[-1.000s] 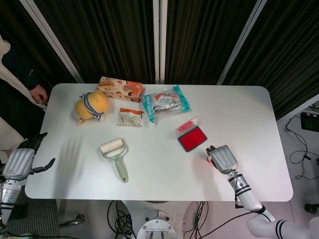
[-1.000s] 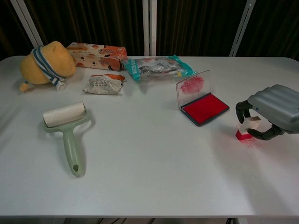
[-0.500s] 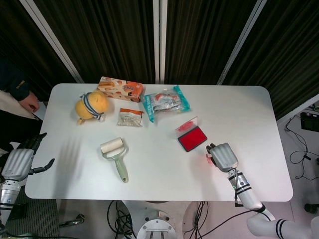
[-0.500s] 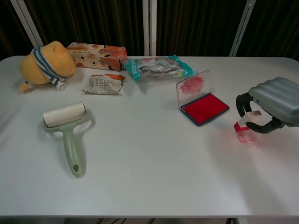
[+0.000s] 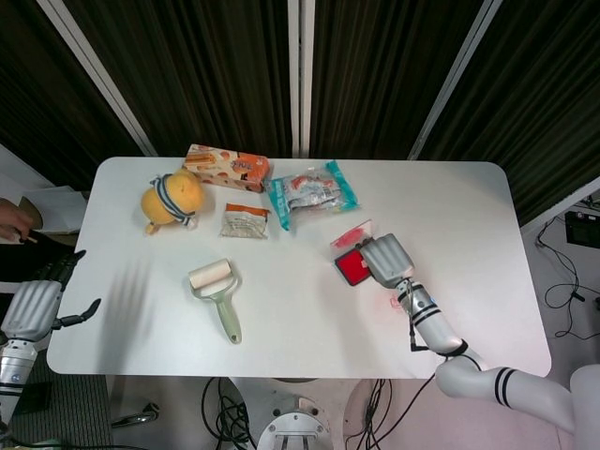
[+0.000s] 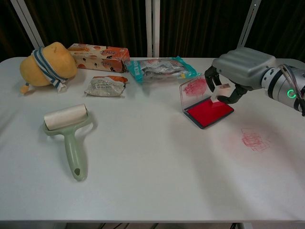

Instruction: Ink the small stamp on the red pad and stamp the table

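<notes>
The red ink pad lies open right of the table's centre, its clear lid standing up and smeared red. My right hand hovers just above the pad and pinches the small pale stamp over its far right part. In the head view this right hand covers only the right part of the ink pad, and the stamp is hidden there. A red stamped mark shows on the table right of the pad. My left hand hangs off the table's left edge, fingers apart and holding nothing.
A green lint roller lies at the front left. Along the back sit a yellow plush toy, an orange snack box, a small snack packet and a teal bag. A person's hand shows at the far left.
My right hand lifted the stamp off the table and carried it left and back over the ink pad, uncovering a red mark. The person at the left drew back.
</notes>
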Robot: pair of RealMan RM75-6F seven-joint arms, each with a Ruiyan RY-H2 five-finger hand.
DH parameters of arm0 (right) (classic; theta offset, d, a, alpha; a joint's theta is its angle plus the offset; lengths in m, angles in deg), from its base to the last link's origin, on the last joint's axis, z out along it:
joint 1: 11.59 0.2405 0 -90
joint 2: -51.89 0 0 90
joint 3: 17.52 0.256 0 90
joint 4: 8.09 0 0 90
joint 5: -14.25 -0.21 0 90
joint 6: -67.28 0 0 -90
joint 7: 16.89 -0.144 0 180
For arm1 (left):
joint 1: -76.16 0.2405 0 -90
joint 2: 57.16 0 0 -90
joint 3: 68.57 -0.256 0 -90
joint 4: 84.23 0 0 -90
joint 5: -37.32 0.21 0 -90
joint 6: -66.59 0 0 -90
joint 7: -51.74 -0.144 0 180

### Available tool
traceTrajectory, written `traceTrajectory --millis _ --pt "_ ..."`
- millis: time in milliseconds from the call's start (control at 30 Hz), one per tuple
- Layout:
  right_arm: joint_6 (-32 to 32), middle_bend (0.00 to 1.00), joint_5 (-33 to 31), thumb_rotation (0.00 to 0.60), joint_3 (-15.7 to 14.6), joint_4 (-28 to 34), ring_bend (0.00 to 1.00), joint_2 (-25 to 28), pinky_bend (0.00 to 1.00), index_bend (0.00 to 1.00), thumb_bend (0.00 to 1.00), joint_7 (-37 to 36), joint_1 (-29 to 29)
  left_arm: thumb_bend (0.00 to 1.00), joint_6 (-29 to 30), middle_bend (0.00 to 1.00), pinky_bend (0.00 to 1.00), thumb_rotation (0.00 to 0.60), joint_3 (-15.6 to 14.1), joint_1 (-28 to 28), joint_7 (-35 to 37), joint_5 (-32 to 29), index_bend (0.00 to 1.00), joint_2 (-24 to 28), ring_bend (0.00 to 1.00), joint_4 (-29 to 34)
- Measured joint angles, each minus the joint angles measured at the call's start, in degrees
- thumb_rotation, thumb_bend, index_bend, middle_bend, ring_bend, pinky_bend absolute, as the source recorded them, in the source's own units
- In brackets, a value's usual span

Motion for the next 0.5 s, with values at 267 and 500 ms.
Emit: traceTrajectory --millis 267,500 --pt "-3.0 0.55 -7.1 0.6 0.0 -4.2 0.77 -4.3 0.91 0.59 0.34 4.8 3.7 0.26 0.4 0.12 0.24 0.332 0.0 0.2 0.7 0.3 0.06 -0.3 0.11 -0.7" --pt "-2.7 0.55 -9.6 0.6 -1.5 -6.4 0.77 -5.9 0.91 0.6 0.34 6.7 5.4 0.26 0.3 0.12 0.24 0.338 0.1 0.3 1.1 0.1 0.06 -0.2 0.11 -1.1"
